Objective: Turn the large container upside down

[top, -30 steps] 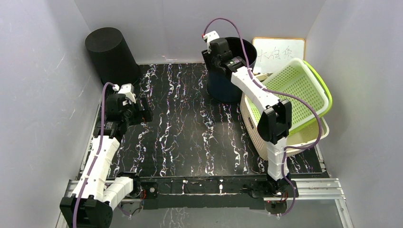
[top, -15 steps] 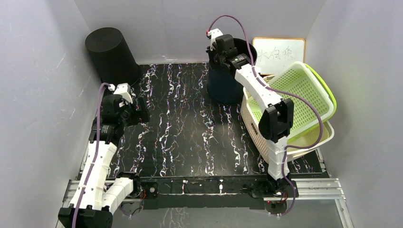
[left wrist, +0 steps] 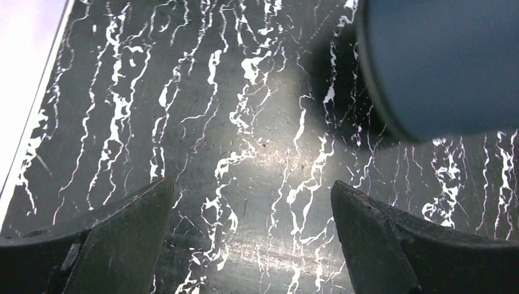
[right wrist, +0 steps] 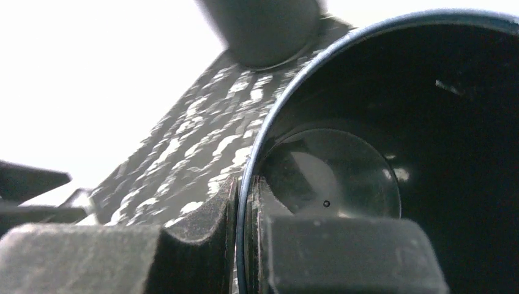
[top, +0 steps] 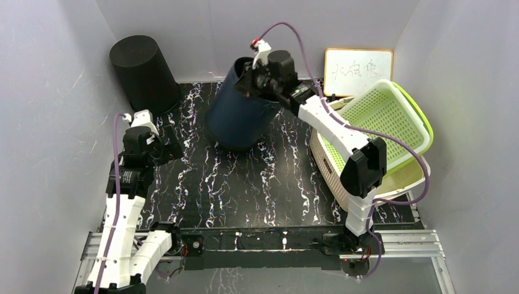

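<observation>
The right claw (top: 246, 84) is clenched on the rim of the dark blue bin (top: 235, 119), one finger inside the wall and one outside, as the right wrist view shows plainly. The bin hangs tilted over the back middle of the table (top: 245, 190), mouth up toward the claw and base leaning down to the left. Whether its low edge touches the table is hard to tell. To turn it over well, the grip on that thin rim must not slip, so the wrist should roll slowly and carry the mouth round and down in one smooth arc. The roll needs room, and the open middle of the table offers it, away from the green basket (top: 392, 116) at the right and the black bin (top: 144, 70) at the back left. The left claw (top: 171, 150) hovers released, low at the left near the bin's base, and should stay out of the swing.
</observation>
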